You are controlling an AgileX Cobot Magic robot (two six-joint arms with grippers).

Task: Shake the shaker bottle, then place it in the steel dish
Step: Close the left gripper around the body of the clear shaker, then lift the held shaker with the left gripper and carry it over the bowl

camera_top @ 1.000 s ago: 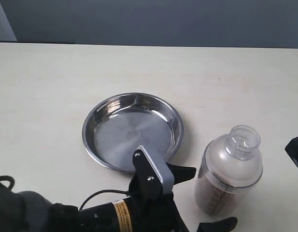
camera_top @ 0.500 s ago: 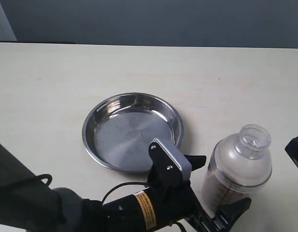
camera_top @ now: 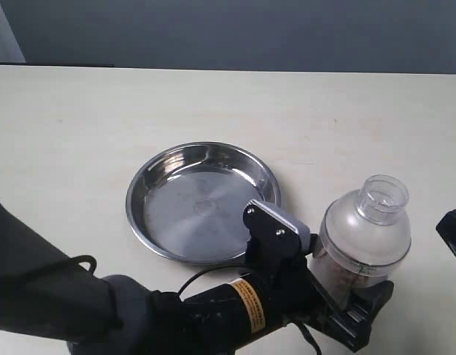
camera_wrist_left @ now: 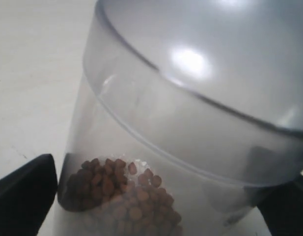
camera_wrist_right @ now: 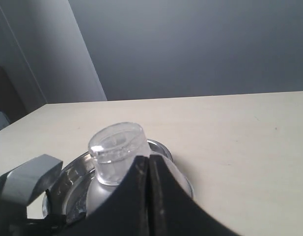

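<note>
Clear shaker bottle [camera_top: 363,237] stands upright (cap topmost), not yet pinched by the wide-spread left hand [camera_top: 346,296] around it.

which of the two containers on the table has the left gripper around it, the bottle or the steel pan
The shaker bottle: the left gripper has its jaws on either side of the bottle's lower body. The steel dish lies empty beside it, ungripped.

I work over a pale cream table [camera_top: 80,126], its matte top smooth with a few faint specks. Behind its far edge stands a grey-blue wall [camera_top: 235,33], and a lighter whitish panel [camera_top: 4,33] sits at the far corner.
</note>
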